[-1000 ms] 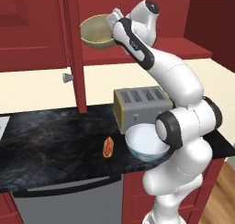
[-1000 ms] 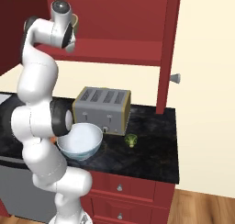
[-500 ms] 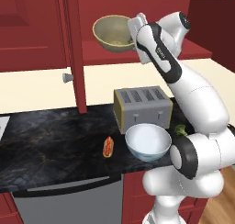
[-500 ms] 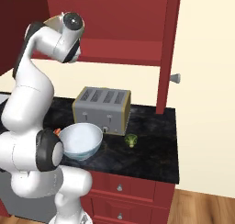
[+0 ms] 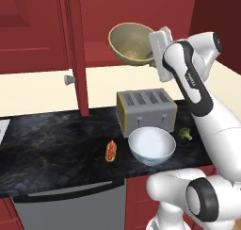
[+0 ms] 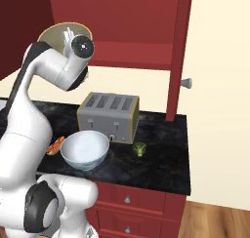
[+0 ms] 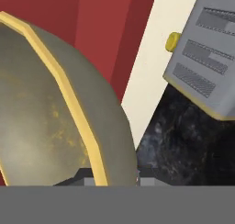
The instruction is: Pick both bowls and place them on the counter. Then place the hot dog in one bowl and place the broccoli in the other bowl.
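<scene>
The olive-tan bowl (image 5: pixel 129 43) with its yellowish rim hangs tilted on its side, high above the toaster, out in front of the red shelf. My gripper (image 5: pixel 151 58) is shut on its rim at the right. The hand view shows this bowl (image 7: pixel 46 113) close up, and the right base view shows it (image 6: pixel 52 37) partly behind my hand. On the black counter (image 5: pixel 47 144), in front of the toaster, stands the white bowl (image 5: pixel 151 145) (image 6: pixel 84 149). The hot dog (image 5: pixel 110 150) (image 6: pixel 55 145) lies just left of it, and the broccoli (image 5: pixel 185 134) (image 6: pixel 140 148) lies to its right.
A silver toaster (image 5: pixel 146 110) (image 6: pixel 109 116) stands at the back of the counter under the held bowl. An open red cabinet door (image 5: pixel 75 50) with a round knob (image 5: pixel 69 78) hangs left of the bowl. Bare counter lies left of the hot dog.
The arm has carried the olive-tan bowl to the right and a little lower, away from the shelf, and tipped it further onto its side. Things on the counter have not moved.
</scene>
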Controlling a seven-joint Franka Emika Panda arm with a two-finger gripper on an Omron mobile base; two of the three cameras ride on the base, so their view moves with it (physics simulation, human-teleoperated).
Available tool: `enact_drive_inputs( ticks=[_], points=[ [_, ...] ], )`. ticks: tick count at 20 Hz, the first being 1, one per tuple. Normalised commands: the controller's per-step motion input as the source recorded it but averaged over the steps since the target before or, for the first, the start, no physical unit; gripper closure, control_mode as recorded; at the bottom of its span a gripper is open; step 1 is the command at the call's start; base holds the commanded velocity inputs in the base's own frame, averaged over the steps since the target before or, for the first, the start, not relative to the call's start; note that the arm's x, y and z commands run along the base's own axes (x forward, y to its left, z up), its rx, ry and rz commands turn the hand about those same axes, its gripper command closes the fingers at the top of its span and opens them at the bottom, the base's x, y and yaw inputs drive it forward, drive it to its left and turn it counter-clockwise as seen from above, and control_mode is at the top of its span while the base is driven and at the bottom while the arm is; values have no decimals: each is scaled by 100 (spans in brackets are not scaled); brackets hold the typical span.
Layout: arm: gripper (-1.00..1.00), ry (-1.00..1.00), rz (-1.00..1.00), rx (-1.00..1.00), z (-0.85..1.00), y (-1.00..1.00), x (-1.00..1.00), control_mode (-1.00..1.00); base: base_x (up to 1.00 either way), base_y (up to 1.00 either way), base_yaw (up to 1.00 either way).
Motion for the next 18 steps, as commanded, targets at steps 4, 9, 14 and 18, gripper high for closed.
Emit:
enact_drive_inputs(
  ticks=[4,9,14,18],
  points=[
    [100,6,10,-11,-38,8,-50,-100,0,0,0],
    [100,7,14,-10,-44,8,-48,-100,0,0,0],
    [100,7,16,-4,-50,12,-44,-100,0,0,0],
    [100,11,18,-1,-44,28,-27,-100,0,0,0]
  ],
)
